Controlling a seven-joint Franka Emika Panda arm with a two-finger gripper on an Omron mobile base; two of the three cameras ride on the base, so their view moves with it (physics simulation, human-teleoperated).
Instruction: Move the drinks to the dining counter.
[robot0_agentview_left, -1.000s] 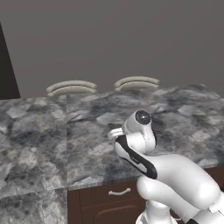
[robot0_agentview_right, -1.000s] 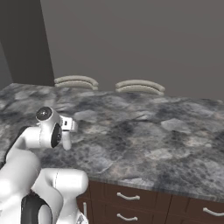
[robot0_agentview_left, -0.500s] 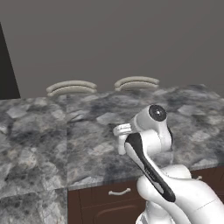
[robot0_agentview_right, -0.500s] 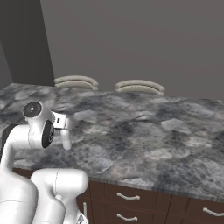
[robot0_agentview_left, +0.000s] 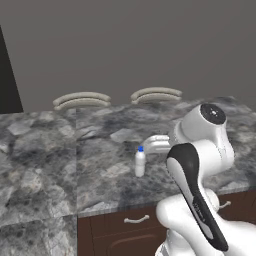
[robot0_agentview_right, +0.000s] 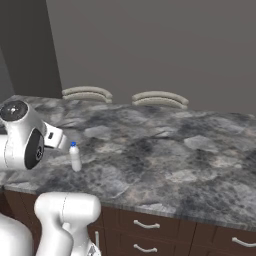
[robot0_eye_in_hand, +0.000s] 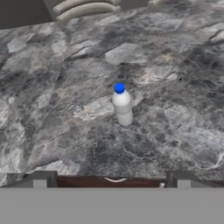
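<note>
Grey-and-white marbled worktop (robot0_agentview_left: 45, 165) carries a blue-capped white bottle (robot0_agentview_left: 140, 162), standing upright near its front edge, above dark brown drawers (robot0_agentview_right: 150, 230). Two curved stool backs (robot0_agentview_left: 81, 99) line the far side beneath a plain grey wall. Drawn back from the bottle and touching nothing, the claw (robot0_eye_in_hand: 111, 178) has its fingers spread wide apart.

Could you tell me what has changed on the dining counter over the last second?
The arm has drawn back and risen, uncovering the blue-capped bottle, which stands upright and free on the dining counter. The gripper is open and holds nothing. The stools behind the counter and the base views stayed as they were.
</note>
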